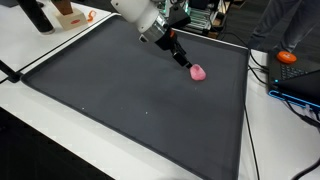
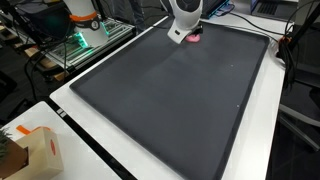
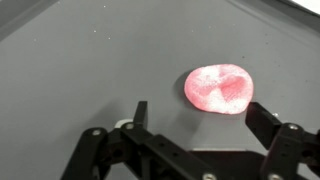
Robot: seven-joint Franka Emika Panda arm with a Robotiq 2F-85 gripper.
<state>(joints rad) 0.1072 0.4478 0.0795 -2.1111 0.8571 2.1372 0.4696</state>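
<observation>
A pink, rounded soft object (image 3: 218,88) lies on the dark grey mat (image 3: 90,60). It also shows in both exterior views (image 1: 198,72) (image 2: 193,38) near the mat's far edge. My gripper (image 3: 198,118) is open and empty, hovering just above and right beside the pink object, with the object lying slightly ahead of the fingertips, closer to one finger. In an exterior view the gripper (image 1: 184,61) reaches down from the white arm and ends next to the pink object. In an exterior view the arm (image 2: 182,18) partly hides the object.
The mat (image 1: 130,100) covers most of a white table (image 2: 255,140). An orange object (image 1: 288,57) and cables lie past one mat edge. A cardboard box (image 2: 35,150) sits at a table corner. A rack with green lights (image 2: 85,40) stands beside the table.
</observation>
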